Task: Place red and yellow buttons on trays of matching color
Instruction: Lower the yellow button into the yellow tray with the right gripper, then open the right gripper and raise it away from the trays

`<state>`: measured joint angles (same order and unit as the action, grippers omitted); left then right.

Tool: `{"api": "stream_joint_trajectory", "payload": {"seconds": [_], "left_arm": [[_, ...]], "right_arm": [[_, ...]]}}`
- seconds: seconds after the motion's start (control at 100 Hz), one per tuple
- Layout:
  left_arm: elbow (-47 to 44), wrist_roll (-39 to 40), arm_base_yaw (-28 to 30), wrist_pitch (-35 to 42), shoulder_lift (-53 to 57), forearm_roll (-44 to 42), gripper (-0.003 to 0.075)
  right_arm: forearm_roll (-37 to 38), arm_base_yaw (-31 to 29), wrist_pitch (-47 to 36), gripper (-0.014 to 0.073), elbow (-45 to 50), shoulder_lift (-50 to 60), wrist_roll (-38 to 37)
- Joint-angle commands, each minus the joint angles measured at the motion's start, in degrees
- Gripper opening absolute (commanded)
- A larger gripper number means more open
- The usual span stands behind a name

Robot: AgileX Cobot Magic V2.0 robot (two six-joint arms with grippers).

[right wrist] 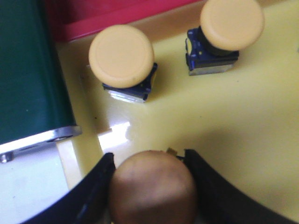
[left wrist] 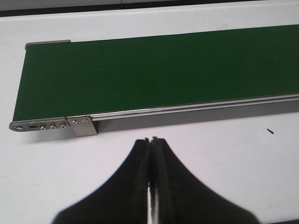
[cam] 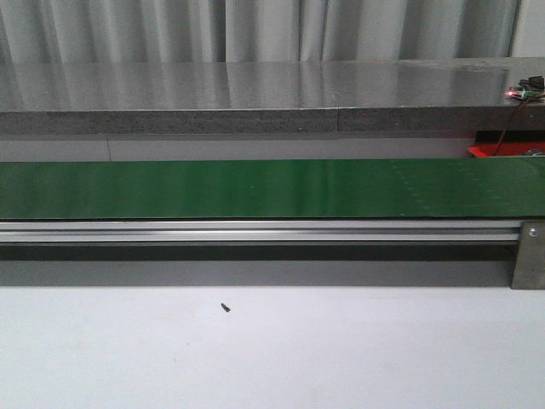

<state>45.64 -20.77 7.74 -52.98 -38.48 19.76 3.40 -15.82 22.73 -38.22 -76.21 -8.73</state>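
Right up against the right wrist lens, a yellow button [right wrist: 152, 189] sits clamped between the right gripper's [right wrist: 150, 186] two dark fingers [right wrist: 93, 186], its round cap in shadow and looking brownish. It hangs over the yellow tray [right wrist: 224, 121]; whether it touches the tray floor, I cannot tell. Two more yellow buttons stand upright on that tray, well apart from each other: one [right wrist: 122, 58] near the tray's edge beside the belt, the other [right wrist: 229, 25] further along, both on dark blue bases with metal feet. A strip of red tray [right wrist: 117, 16] shows just beyond the yellow one, touching or nearly touching it. The belt's [right wrist: 28, 70] green end and its metal bracket sit right beside the yellow tray.

Over on the left wrist view, the left gripper [left wrist: 150, 140] is pressed closed on nothing, fingertips together, hovering over the white table [left wrist: 224, 163] just short of the belt's end and its steel side rail [left wrist: 187, 109].

Front view: green belt running across, bare, a small dark speck [cam: 226, 308] on the table in front of it, and a sliver of red tray at the far right edge. Neither arm shows here.
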Motion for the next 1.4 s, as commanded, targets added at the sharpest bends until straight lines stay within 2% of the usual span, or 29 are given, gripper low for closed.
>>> {"api": "stream_joint_trajectory", "payload": {"seconds": [0.0, 0.12, 0.19, 0.39, 0.51, 0.84, 0.94, 1.03, 1.15, 1.29, 1.39], "left_arm": [[1.44, 0.16, -0.38, 3.5, -0.09, 1.37, -0.002], [1.44, 0.16, -0.38, 3.5, -0.09, 1.37, -0.002], [1.44, 0.16, -0.38, 3.5, -0.09, 1.37, -0.002], [1.44, 0.16, -0.38, 3.5, -0.09, 1.37, -0.002], [1.44, 0.16, -0.38, 3.5, -0.09, 1.37, -0.002], [1.44, 0.16, -0.38, 3.5, -0.09, 1.37, -0.002], [1.44, 0.16, -0.38, 3.5, -0.09, 1.37, -0.002], [1.44, 0.16, -0.38, 3.5, -0.09, 1.37, -0.002], [1.44, 0.16, -0.38, 3.5, -0.09, 1.37, -0.002], [1.44, 0.16, -0.38, 3.5, -0.09, 1.37, -0.002], [1.44, 0.16, -0.38, 3.5, -0.09, 1.37, -0.002]], "right_arm": [[0.94, -0.29, -3.75, 0.0099, -1.25, -0.95, -0.01], [0.9, -0.29, -4.0, 0.0101, -1.25, -2.97, -0.01], [0.9, -0.29, -4.19, 0.0138, -1.25, -3.19, -0.01], [0.9, -0.29, -4.25, 0.0432, -1.25, -3.19, -0.01], [0.9, -0.29, -4.19, 0.0531, -1.25, -3.19, -0.01], [1.26, -0.29, -3.06, 0.0533, -1.25, 1.69, -0.01], [1.38, -0.29, -1.72, 0.0508, -1.25, 5.47, 0.62], [1.31, -0.29, 0.06, 0.0429, -1.25, 9.55, 4.01], [0.26, -0.29, 0.88, 0.023, -1.25, 15.22, 6.65], [0.03, 0.47, 0.88, -0.0072, -1.25, 21.41, 7.69], [-0.08, 2.93, 1.06, -0.0068, -1.25, 24.63, 8.73]]}}
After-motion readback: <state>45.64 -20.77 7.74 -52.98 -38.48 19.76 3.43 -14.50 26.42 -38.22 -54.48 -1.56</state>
